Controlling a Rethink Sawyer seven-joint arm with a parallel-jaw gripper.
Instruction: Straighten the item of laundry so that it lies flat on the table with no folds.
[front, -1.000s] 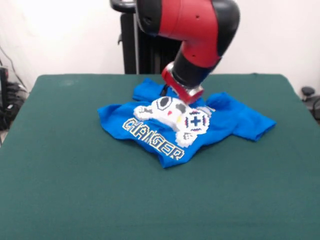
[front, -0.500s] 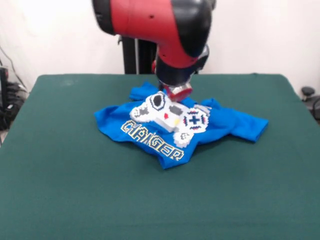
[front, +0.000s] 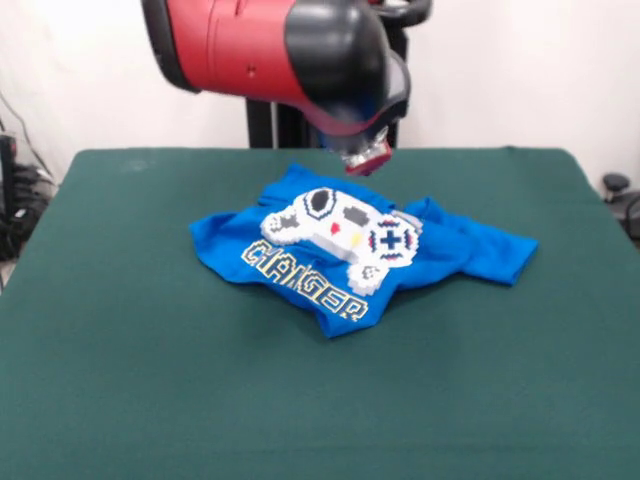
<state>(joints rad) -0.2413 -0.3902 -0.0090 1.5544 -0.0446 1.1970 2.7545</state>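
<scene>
The item of laundry (front: 340, 245), a bright blue T-shirt with a white game controller print and yellow-edged lettering, lies crumpled near the middle of the table (front: 150, 380). Its lower part is folded under along a slanted edge, and one sleeve (front: 500, 252) sticks out to the right. My gripper (front: 365, 160) hangs just above the shirt's far edge, apart from the cloth. Only its red end shows under the bulky red and black arm (front: 270, 50), and nothing is seen hanging from it.
The dark green cloth top runs wide in front and on both sides of the shirt. Cables and dark gear (front: 15, 200) sit past the left edge, and a small black object (front: 615, 185) lies off the right edge.
The arm has lifted off the shirt and swung up and to the left. The shirt slid slightly left and its far edge now lies uncovered.
</scene>
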